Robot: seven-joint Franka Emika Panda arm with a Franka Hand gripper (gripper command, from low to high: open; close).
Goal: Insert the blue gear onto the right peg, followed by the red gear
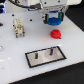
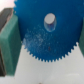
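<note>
The blue gear (image 1: 52, 20) hangs above the table at the back right, held between my gripper's (image 1: 52, 21) fingers. The wrist view is mostly filled by the blue gear (image 2: 46, 31), a toothed disc with a pale centre hole, and a green finger pad (image 2: 10, 44) presses against its edge. On the white table, below and slightly right of the gripper, lies the red gear (image 1: 56, 34). The black-rimmed white plate (image 1: 46, 56) lies nearer the front, with the right peg (image 1: 51, 50) upright on it and a second pin (image 1: 38, 54) to its left.
A small beige block-like fixture (image 1: 18, 27) stands on the table at the exterior view's left. A blue object (image 1: 1, 22) shows at the left edge. The robot's white arm (image 1: 50, 6) reaches in from the top.
</note>
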